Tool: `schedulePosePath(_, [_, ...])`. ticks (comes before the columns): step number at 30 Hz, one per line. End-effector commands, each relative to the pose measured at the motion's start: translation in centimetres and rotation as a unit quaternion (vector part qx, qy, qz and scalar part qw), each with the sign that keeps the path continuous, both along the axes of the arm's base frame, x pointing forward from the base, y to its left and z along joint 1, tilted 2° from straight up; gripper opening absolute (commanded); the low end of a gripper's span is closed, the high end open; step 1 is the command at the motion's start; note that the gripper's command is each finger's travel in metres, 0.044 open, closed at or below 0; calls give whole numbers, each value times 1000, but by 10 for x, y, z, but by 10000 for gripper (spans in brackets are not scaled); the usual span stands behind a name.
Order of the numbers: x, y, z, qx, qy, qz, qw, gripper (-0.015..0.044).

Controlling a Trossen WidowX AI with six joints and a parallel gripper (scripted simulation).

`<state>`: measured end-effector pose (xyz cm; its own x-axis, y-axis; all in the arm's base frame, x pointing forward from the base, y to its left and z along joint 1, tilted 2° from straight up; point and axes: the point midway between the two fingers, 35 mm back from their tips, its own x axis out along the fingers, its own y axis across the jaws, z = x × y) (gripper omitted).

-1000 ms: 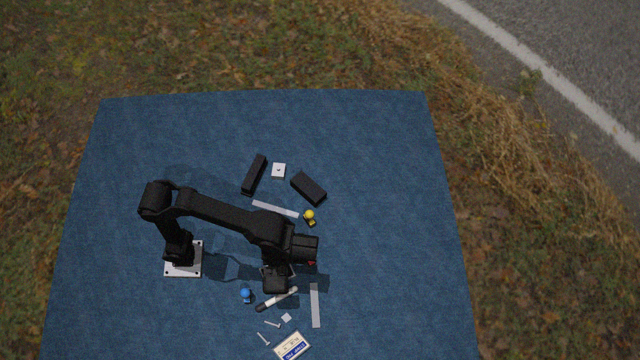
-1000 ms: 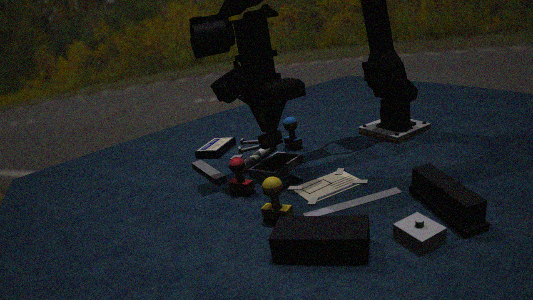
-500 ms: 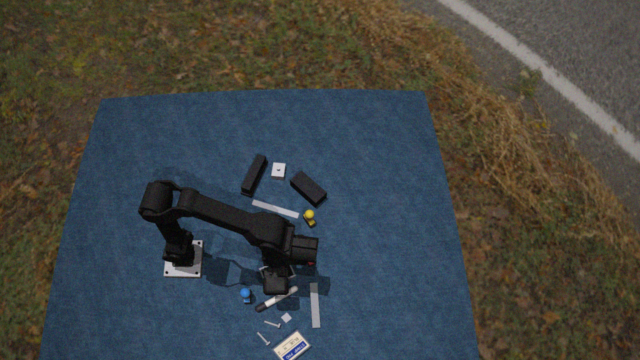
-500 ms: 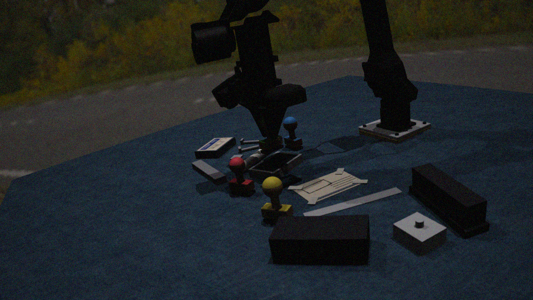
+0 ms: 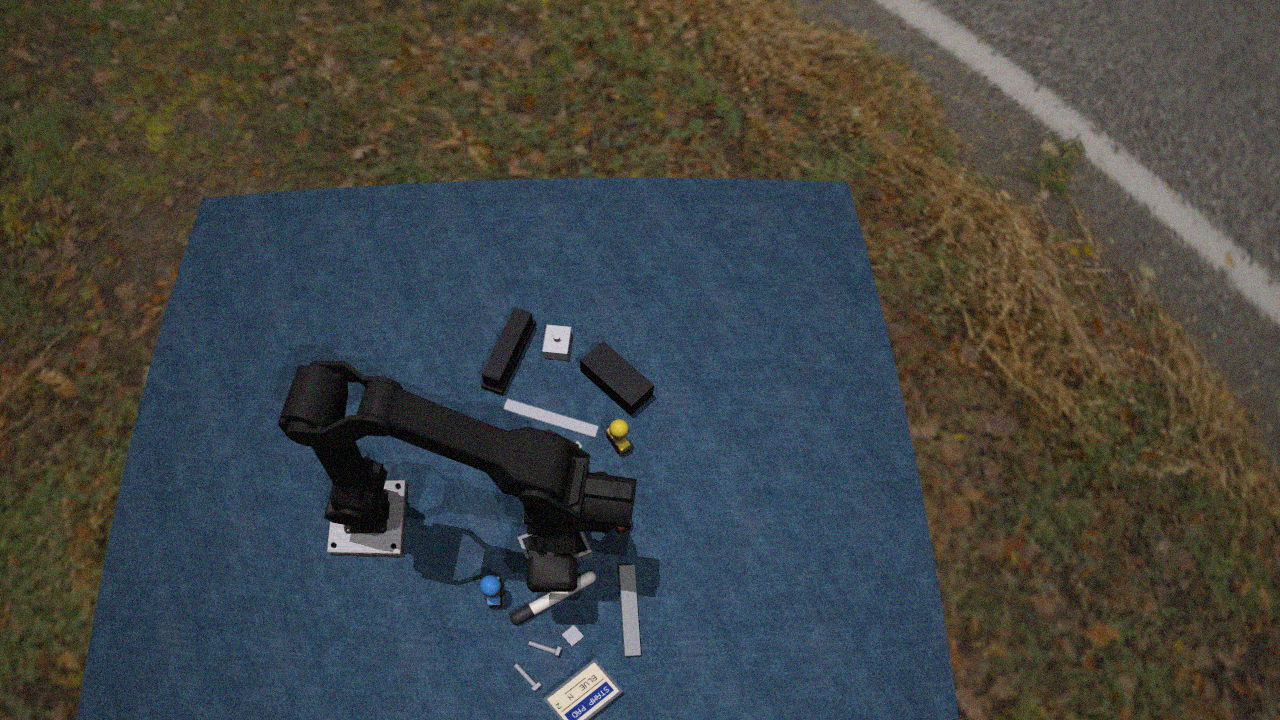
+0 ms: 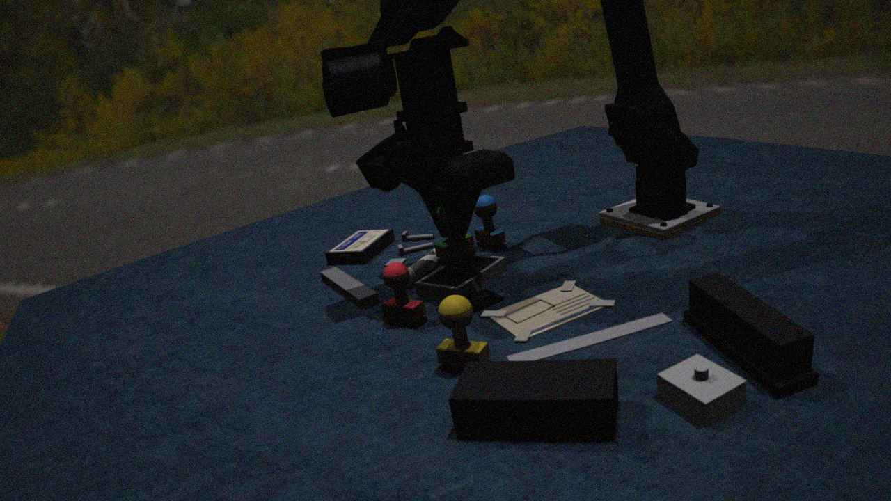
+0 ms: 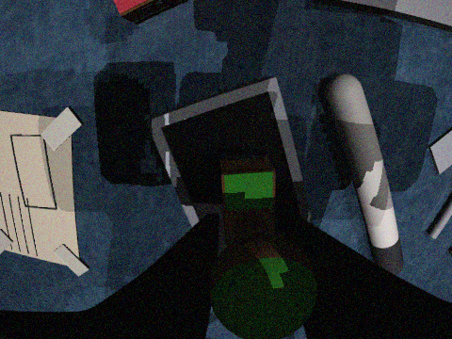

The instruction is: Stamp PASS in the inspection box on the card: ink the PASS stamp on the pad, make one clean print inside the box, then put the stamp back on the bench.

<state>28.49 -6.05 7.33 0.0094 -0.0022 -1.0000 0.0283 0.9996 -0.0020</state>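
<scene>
"What does the gripper (image 5: 554, 539) (image 6: 456, 235) (image 7: 251, 226) have?"

"It pinches the green stamp (image 6: 454, 245) (image 7: 248, 185). The round green knob is up and the block is down."

"Does it say PASS?"

"I can't tell. I can't see its words."

"Where is it now?"

"It is over the dark ink pad (image 5: 586, 542) (image 6: 490, 256) (image 7: 217, 102), the one with the pale rim. I can't tell if they touch."

"And the card (image 6: 551, 309) (image 7: 64, 188)?"

"It lies flat near the pad, with bits of tape on its corners. The box (image 6: 529, 309) (image 7: 38, 171) on it has no print that I can see."

"Are there more stamps?"

"Yes! The red stamp (image 5: 621, 529) (image 6: 401, 308) (image 7: 148, 8) and the yellow stamp (image 5: 618, 431) (image 6: 461, 347) stand near each other. The blue stamp (image 5: 490, 586) (image 6: 488, 235) stands apart from them, on the other side of the pad."

"What is that fat white and dark stick?"

"It looks like a marker (image 5: 550, 600) (image 6: 423, 266) (image 7: 367, 174). It lies just beside the pad."

"And the thing with words?"

"That's the lid or box (image 5: 583, 691) (image 6: 360, 245) that says STAMP PAD. It lies flat on the blue cloth (image 5: 760, 358) (image 6: 249, 386) (image 7: 127, 264), past the marker."
</scene>
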Motion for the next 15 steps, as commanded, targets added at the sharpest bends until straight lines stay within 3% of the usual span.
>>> schedulePosePath(1, [-1,0,-4,0,2,-2,1000,0])
schedulePosePath(15, [-2,1,-12,0,2,-2,1000,0])
